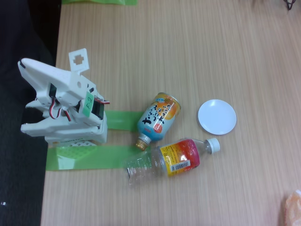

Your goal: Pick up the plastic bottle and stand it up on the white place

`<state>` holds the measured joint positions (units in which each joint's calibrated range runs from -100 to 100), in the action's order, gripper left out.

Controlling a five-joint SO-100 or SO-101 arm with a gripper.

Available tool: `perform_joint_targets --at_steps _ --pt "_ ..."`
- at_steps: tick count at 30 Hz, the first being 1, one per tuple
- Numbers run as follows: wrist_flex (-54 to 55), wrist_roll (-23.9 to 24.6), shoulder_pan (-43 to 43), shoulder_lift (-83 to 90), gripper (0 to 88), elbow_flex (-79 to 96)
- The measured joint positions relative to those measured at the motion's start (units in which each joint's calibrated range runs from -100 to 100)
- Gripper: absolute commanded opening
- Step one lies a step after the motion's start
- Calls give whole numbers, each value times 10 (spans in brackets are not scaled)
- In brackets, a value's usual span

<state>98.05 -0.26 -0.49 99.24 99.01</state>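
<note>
The plastic bottle (pixel 162 162) lies on its side on the wooden table. Its white cap (pixel 214 145) points up and to the right, and its red, orange and yellow label (pixel 181 157) faces up. The white place is a small round plate (pixel 217 117), bare, just above the cap and apart from it. The white arm (pixel 66 103) sits folded at the table's left edge, well left of the bottle. Its gripper (pixel 28 70) points left over the edge, holds nothing I can see, and its jaws are too unclear to read.
A blue-and-orange can (pixel 159 117) lies on its side between the arm and the plate, its mouth close to the bottle's bottom end. Green tape strips (pixel 94 157) mark the table around the arm's base. An orange-and-white object (pixel 292 207) pokes in at the lower right corner.
</note>
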Motion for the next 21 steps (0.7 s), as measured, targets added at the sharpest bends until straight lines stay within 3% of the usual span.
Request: perform_joint_targets --at_steps 3,7,12,21 --pt "-19 -1 0 0 11 -21" --pt "-142 -1 -4 0 11 -52" --pt "-16 -1 -2 0 11 -1" --pt "0 -1 0 0 11 0"
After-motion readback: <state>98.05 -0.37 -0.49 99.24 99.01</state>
